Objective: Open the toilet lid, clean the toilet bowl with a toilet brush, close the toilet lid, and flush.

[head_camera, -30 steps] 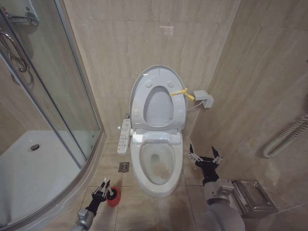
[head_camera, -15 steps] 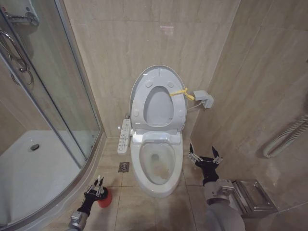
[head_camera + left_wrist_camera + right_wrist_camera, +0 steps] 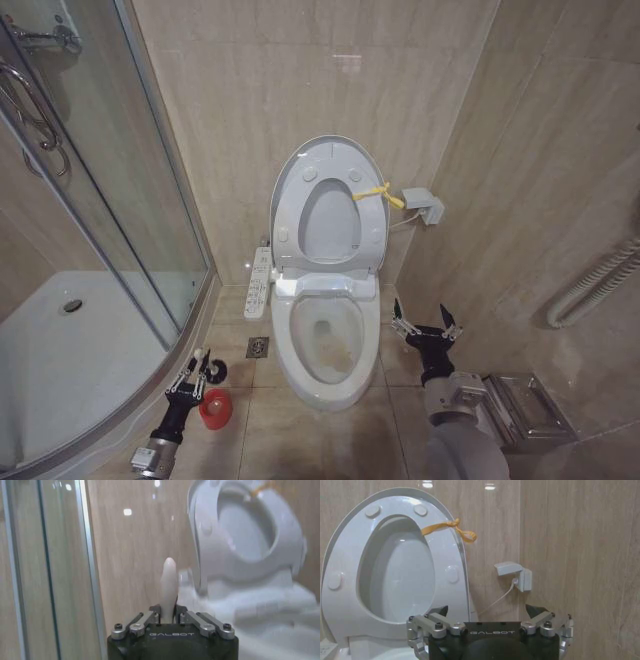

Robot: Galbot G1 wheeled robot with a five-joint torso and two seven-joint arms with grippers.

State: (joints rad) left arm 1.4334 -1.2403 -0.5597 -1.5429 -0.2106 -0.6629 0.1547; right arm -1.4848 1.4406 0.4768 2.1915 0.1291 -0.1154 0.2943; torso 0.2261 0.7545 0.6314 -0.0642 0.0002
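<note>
in the head view, the left claw (image 3: 192,375) is gripping the toilet brush (image 3: 205,368) above its red cup holder (image 3: 214,408) on the floor, left of the toilet bowl (image 3: 325,345); the toilet lid (image 3: 330,160) is standing raised (yellow strap (image 3: 378,193) showing). the right claw (image 3: 425,323) is hanging wide apart. in the left wrist view, the fingers (image 3: 141,620) are pinching the white handle. in the right wrist view, the claw is facing the lid, spread wide.

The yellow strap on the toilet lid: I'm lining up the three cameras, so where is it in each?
Head view: yellow strap on the raised toilet lid's right edge, centre of picture.
Left wrist view: orange sliver at the top edge.
Right wrist view: knotted on the lid's rim.
Shared landmark: the raised seat ring.
</note>
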